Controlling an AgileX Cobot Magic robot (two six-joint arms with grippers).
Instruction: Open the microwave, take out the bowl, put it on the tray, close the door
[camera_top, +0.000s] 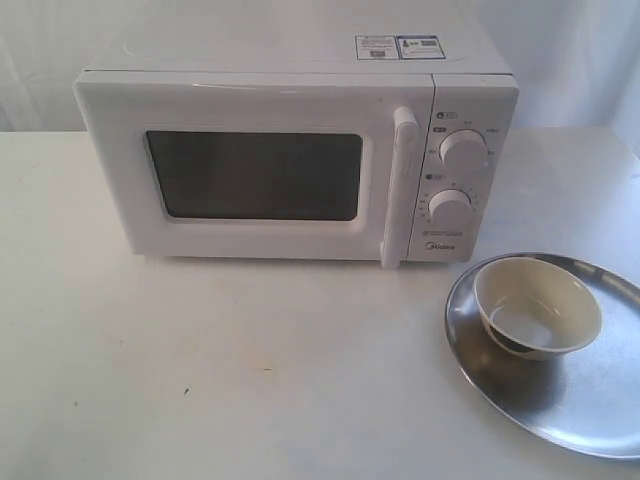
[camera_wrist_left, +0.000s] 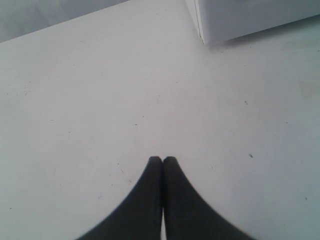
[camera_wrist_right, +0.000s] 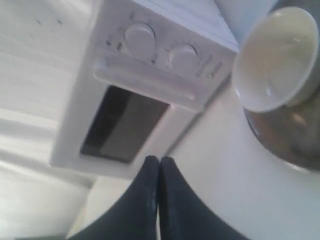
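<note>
All four steps look done. My left jaws pinched together, empty, above tabletop (camera_wrist_left: 75, 110). Microwave (camera_top: 296, 150) centre, door (camera_top: 255, 175) flush shut. Bowl (camera_top: 537, 305) upright on tray (camera_top: 590, 410), right of microwave. My right jaws pinched together, empty.

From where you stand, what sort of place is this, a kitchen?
Probably a staged test table rather than a real kitchen: a closed white microwave and a small bowl on a metal tray sit on a plain white table before a plain white backdrop.
</note>
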